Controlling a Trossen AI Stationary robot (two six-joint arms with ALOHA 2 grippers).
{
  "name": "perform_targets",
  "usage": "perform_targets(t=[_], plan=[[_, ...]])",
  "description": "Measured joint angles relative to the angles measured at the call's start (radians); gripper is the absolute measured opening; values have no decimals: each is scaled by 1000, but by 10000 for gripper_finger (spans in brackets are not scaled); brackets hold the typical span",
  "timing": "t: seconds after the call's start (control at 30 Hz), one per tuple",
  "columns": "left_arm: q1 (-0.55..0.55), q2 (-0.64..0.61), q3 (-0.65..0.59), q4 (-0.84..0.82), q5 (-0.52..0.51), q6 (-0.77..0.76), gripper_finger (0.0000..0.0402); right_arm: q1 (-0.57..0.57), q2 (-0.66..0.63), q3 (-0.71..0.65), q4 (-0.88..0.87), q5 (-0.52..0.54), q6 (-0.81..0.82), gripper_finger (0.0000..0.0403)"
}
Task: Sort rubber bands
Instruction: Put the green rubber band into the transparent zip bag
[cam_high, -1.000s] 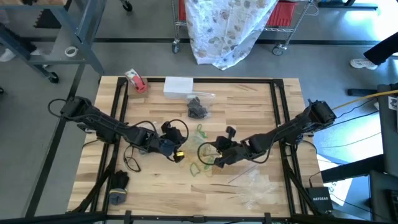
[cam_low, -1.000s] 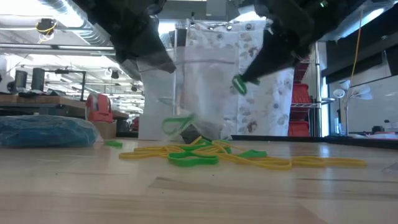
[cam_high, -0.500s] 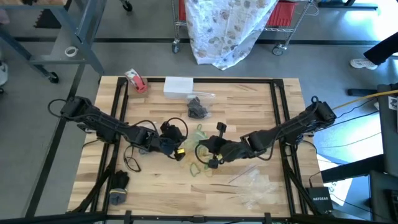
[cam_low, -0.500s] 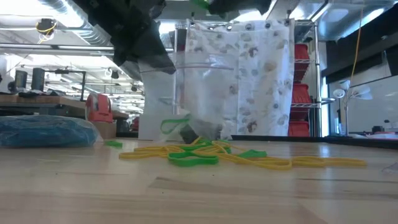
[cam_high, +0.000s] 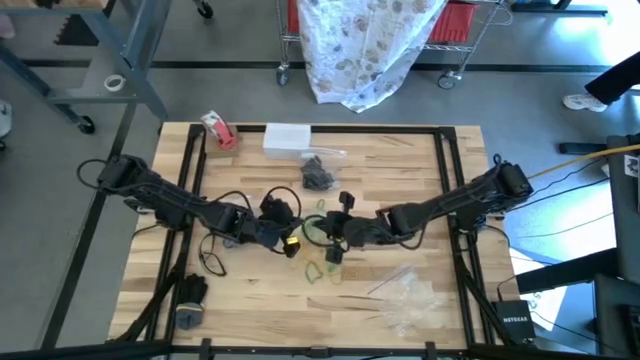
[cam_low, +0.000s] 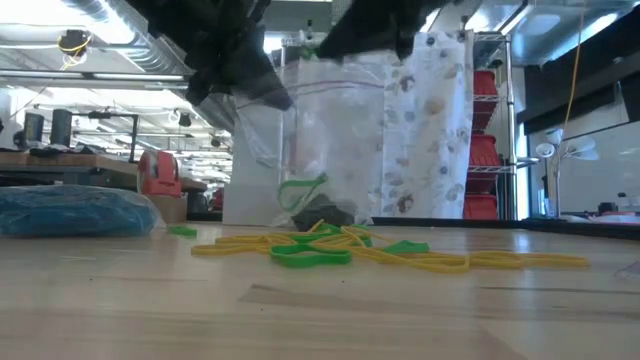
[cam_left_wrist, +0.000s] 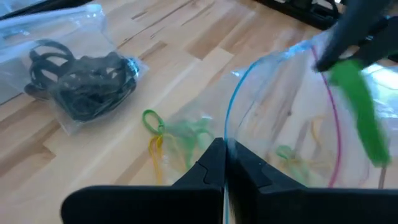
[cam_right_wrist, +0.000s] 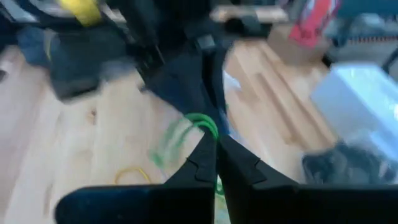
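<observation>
My left gripper (cam_high: 283, 232) is shut on a clear plastic bag (cam_low: 320, 150) that it holds up above mid-table; a green band (cam_low: 300, 190) lies inside. My right gripper (cam_high: 332, 228) is at the bag's mouth, shut on a green rubber band (cam_left_wrist: 357, 106). More yellow and green rubber bands (cam_low: 335, 250) lie loose on the wood below (cam_high: 322, 268). Black rubber bands (cam_left_wrist: 81, 81) sit in another clear bag (cam_high: 318, 172) farther back. My left gripper pinches the bag's upper rim (cam_left_wrist: 229, 134), by the blue zip strip, between its two fingers. The fingers slant down from the table's left. The bag hangs below them with its mouth open, its bottom near the table. My right gripper pinches the green band's upper end (cam_right_wrist: 204, 124) at its fingertips (cam_left_wrist: 339, 43). The fingers slant down from the table's right. The band hangs slack below them, lifted clear, over the bag's open mouth.
A red-and-white tape roll (cam_high: 218, 130) and a white box (cam_high: 287, 138) stand at the far edge. Empty clear bags (cam_high: 410, 298) lie near the front right. A bluish bundle (cam_low: 70, 212) lies at the front left. Black frame rails (cam_high: 192, 170) run along both table sides.
My right gripper has risen from the loose pile and gone toward the table's left and far side, carrying the green band up to the mouth of the bag. My left gripper has stayed put but rolled a little, and the bag has swung with it.
</observation>
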Motion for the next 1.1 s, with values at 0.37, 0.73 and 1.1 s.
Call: perform_targets(t=[0.37,0.73,1.1], plan=[[24,0,0,-13,0,-23,0,-10,14,7,-46,-3,18,108],[22,0,0,-90,0,-16,0,47,14,72,-334,-219,76,121],[22,0,0,-91,0,-17,0,87,39,-216,-152,-208,292,121]])
